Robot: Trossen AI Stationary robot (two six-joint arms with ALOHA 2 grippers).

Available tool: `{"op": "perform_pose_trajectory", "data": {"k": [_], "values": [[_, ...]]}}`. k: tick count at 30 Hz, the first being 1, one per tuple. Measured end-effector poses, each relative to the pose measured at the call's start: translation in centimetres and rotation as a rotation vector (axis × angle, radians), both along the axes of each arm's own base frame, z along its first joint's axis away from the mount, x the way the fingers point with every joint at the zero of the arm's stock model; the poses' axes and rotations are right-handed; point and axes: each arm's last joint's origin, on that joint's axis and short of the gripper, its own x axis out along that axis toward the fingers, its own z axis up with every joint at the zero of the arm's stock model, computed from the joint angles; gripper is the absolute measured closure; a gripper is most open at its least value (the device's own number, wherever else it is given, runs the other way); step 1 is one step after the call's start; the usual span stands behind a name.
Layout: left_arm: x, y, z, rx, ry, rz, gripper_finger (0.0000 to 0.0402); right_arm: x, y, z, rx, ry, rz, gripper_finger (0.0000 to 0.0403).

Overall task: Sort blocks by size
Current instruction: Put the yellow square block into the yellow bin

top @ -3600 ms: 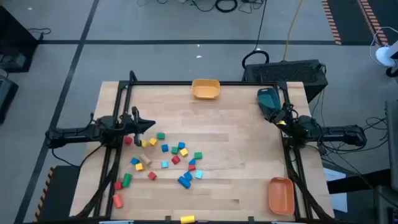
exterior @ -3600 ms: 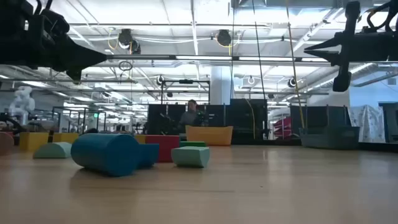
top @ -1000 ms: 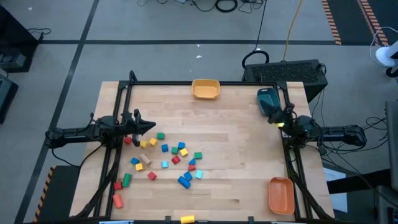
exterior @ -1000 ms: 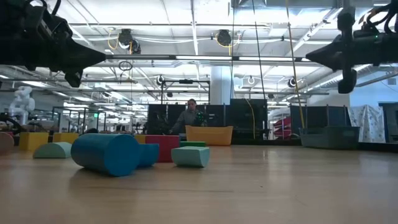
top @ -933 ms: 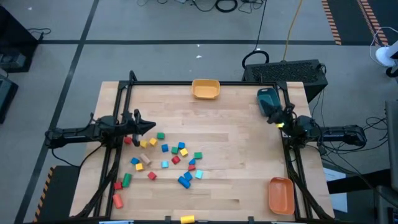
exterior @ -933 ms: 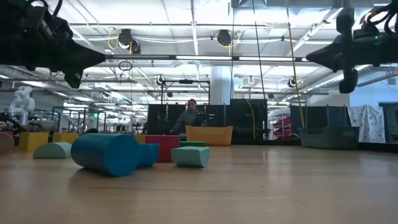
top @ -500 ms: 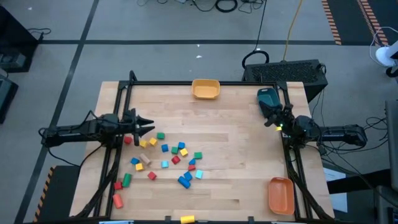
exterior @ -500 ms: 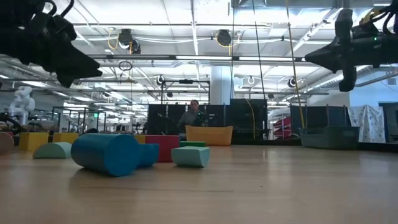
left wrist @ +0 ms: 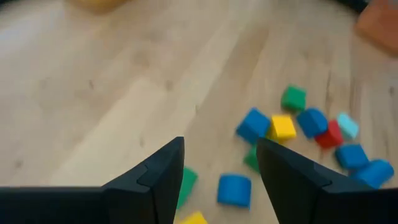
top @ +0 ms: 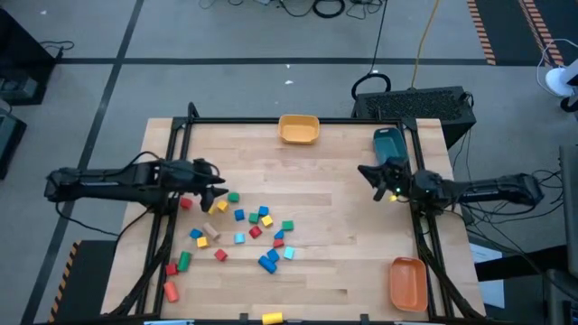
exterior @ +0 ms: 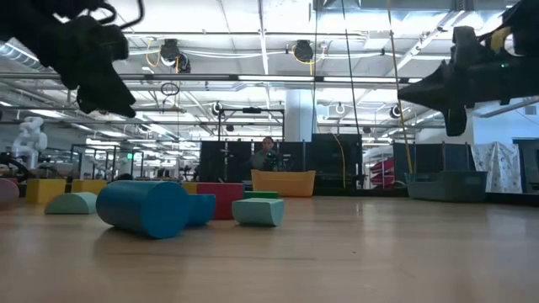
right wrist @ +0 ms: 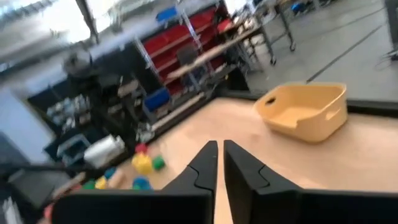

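Above the scattered blocks (top: 239, 226), the left gripper (left wrist: 221, 163) holds its jaws apart, positioned for a pick. Right gripper (right wrist: 220, 155), jaws together, hovers near the teal bin (top: 388, 142).

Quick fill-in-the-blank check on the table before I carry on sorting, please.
1. The left end effector hovers over the blocks with its fingers ____.
2. The bin at the table's far edge is ____ in colour.
3. The right end effector holds ____.
4. The orange bin contains ____ blocks.

Missing words: open; yellow; nothing; no
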Motion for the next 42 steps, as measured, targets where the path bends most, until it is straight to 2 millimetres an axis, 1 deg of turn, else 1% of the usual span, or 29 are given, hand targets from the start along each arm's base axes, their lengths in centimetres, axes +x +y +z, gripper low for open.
{"op": "perform_pose_trajectory", "data": {"k": [3,6,8,10,15,19,25,29,35,42], "values": [[0.5,-0.1,1.3,-0.061,0.115,-0.018,0.0198,0.3,0.0,-0.5,-0.016,0.059,0.006,0.037],[0.5,-0.1,2.6,-0.083,0.268,-0.02,0.0198,0.6,0.0,-0.9,-0.043,0.101,0.006,0.0352],[0.5,-0.1,3.1,-0.081,0.341,-0.012,0.0198,0.8,0.0,-0.8,-0.069,0.104,0.006,0.0339],[0.8,-0.1,3.1,-0.088,0.367,0.006,0.0198,1.0,0.0,-0.6,-0.097,0.091,0.005,0.0325],[1.5,0.0,2.2,-0.139,0.442,0.073,0.0198,1.5,0.0,-0.4,-0.143,0.071,0.005,0.029],[2.1,0.0,1.1,-0.131,0.515,0.122,0.0198,1.9,0.0,-0.9,-0.158,0.117,0.015,0.0256],[3.1,-0.2,-1.4,-0.132,0.559,0.129,0.0198,2.4,0.0,-1.5,-0.138,0.141,0.031,0.0201],[3.8,-0.6,-2.3,-0.18,0.564,0.113,0.0198,2.7,0.0,-1.5,-0.125,0.128,0.031,0.0172],[4.5,-1.3,-3.0,-0.221,0.582,0.167,0.0198,2.8,0.0,-1.6,-0.114,0.125,0.031,0.0151],[5.2,-2.0,-4.5,-0.18,0.661,0.252,0.0198,2.9,0.0,-2.0,-0.104,0.147,0.033,0.0147]]}}
